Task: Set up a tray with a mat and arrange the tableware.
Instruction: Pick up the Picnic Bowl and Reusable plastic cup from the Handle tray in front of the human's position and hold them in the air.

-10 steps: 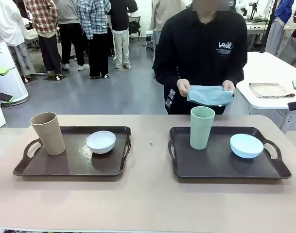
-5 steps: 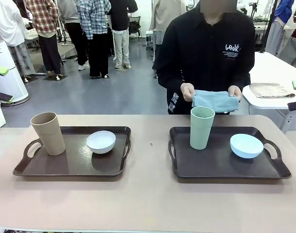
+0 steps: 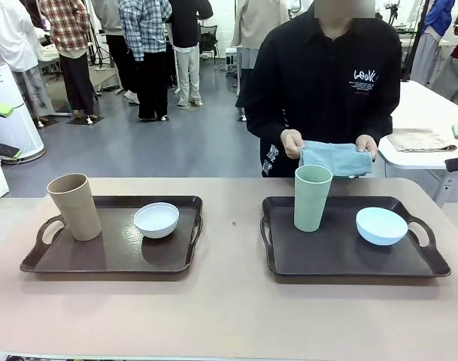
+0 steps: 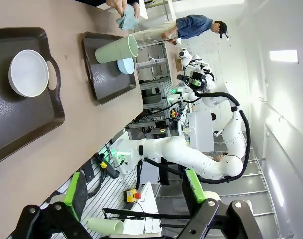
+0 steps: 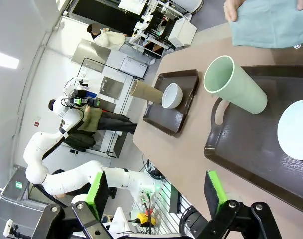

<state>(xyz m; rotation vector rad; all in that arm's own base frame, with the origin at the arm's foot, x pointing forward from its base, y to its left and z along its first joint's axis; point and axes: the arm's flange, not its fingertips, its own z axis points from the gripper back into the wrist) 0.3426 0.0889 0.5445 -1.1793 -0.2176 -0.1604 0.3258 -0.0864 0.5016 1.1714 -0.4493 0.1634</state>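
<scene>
Judged as the mat stage, with the mat not yet laid. Found the folded blue mat [image 3: 335, 158] gripped at both ends by the person's hands [image 3: 291, 141], raised beyond the far edge of the bench [image 3: 229, 308], just behind the pale green tumbler [image 3: 312, 197]. Noted its long axis running side to side, parallel to that edge. Found both tumblers upright, long axes vertical, mouths up: pale green with the light blue bowl [image 3: 381, 226] on the right tray [image 3: 334, 256], tan tumbler [image 3: 74, 207] with the white bowl [image 3: 156, 219] on the left tray [image 3: 101, 256]. Found left claw [image 4: 134, 191] and right claw [image 5: 156, 194] released, jaws wide, grasping nothing — well back from the trays. Judged next: clearing tumbler and bowl off a tray, laying the mat flat, then resetting the tableware on it.
</scene>
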